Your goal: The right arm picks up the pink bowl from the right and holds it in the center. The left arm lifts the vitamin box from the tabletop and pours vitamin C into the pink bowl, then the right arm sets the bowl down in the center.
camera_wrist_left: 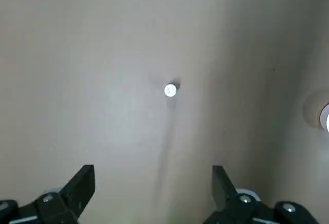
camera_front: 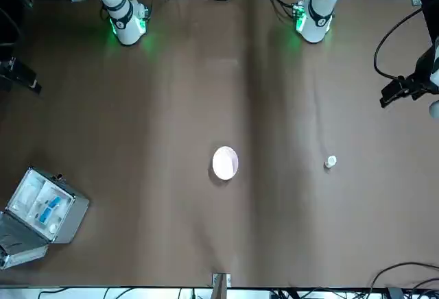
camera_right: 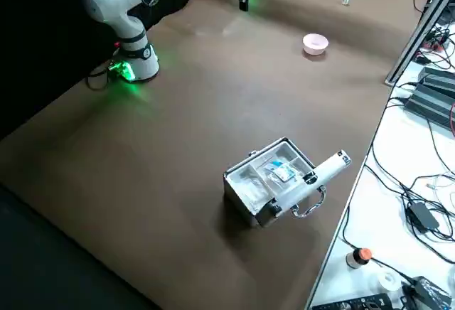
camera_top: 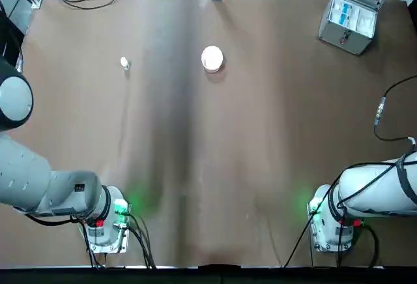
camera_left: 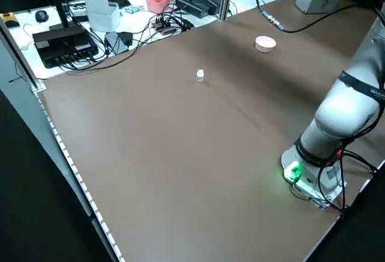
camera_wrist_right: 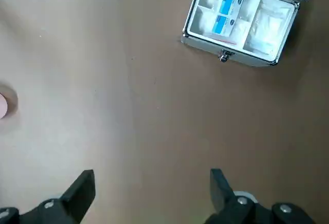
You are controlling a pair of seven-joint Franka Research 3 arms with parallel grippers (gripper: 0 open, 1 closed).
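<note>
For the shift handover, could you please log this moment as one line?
pink bowl: table centre | vitamin box: tabletop | left gripper: open, high | right gripper: open, high

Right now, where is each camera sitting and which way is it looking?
Top: overhead, looking down; both arm bases at its bottom.
Front: across the table, facing the robot; pink bowl central.
Left side: raised, sees the vitamin box and one arm.
Right side: raised, over the grey case.
Left wrist: above the box, left gripper open.
Right wrist: above the case, right gripper open.
Top and front share bowl, box and case.
</note>
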